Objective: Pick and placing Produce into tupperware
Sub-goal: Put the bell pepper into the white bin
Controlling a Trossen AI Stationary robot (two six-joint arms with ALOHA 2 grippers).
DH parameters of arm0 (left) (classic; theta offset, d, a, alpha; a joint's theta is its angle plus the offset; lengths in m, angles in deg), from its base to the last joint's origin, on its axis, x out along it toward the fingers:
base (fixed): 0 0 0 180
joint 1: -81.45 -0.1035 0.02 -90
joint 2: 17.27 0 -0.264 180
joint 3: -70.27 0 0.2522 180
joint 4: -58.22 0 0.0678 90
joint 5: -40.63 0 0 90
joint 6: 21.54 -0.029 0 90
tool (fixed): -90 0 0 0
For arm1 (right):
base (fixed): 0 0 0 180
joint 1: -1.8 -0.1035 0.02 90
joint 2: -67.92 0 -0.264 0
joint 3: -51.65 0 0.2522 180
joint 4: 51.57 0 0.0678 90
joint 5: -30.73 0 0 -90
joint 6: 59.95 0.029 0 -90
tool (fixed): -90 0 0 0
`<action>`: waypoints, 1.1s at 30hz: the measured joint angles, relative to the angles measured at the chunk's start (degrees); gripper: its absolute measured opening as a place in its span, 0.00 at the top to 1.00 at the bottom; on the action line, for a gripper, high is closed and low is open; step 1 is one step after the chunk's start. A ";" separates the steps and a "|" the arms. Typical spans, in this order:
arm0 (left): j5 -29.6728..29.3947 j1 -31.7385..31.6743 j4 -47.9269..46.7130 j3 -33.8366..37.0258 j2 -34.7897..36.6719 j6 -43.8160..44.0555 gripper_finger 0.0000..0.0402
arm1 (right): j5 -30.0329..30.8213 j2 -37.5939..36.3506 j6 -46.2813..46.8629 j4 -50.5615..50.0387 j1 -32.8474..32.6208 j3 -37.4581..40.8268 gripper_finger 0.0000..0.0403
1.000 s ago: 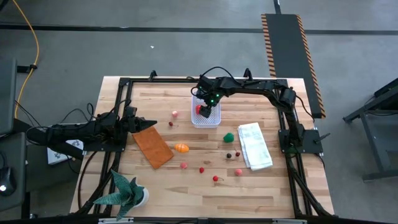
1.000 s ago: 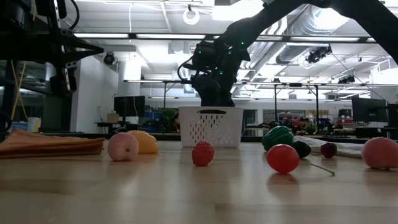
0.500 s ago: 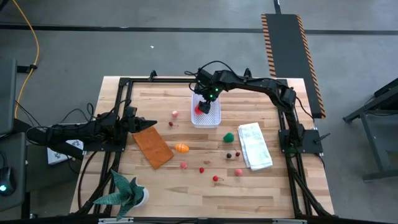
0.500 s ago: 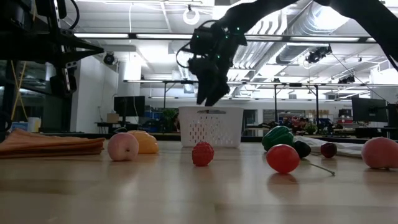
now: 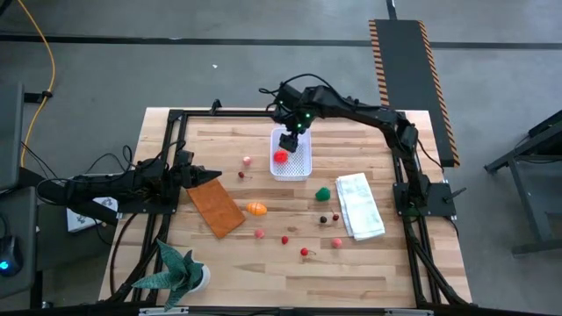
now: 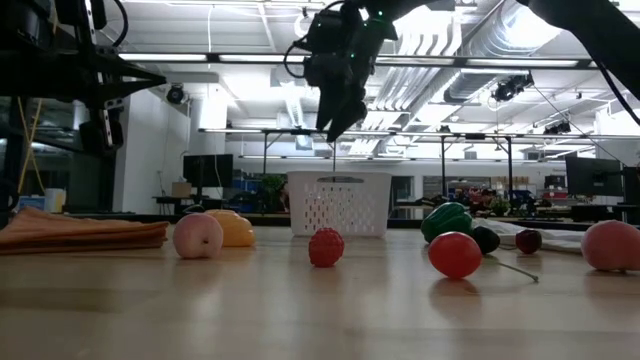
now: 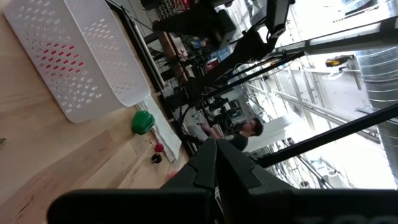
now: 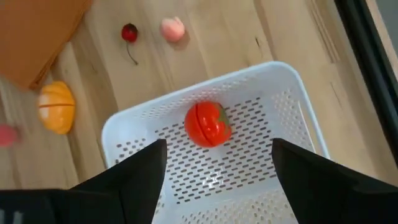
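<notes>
While above the tupperware (image 5: 291, 161), right pincer (image 5: 287, 140) open, tomato (image 8: 208, 123) inside.

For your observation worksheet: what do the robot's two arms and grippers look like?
Both arms are black and jointed, with black cables looping along them. The right gripper has two broad, flat black fingers, and small green lights glow at its wrist. The left gripper tapers to a dark point.

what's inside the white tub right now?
One red tomato lies on the perforated floor of the tub. The right end effector's fingers cover the tub's near corners, so those are unseen.
</notes>
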 joint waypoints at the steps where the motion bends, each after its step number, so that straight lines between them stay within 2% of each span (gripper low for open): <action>1: 0.00 0.01 -0.02 0.00 0.01 0.00 1.00 | 0.02 0.02 0.00 -0.94 0.00 -0.87 0.30; 14: -0.02 0.02 -0.11 0.00 0.00 -0.15 1.00 | -0.09 -0.80 -0.20 -9.48 -0.14 -7.42 0.30; 33: -0.04 0.02 -0.13 0.00 0.00 -0.28 1.00 | 2.03 -16.29 4.00 -7.43 0.13 -7.03 0.30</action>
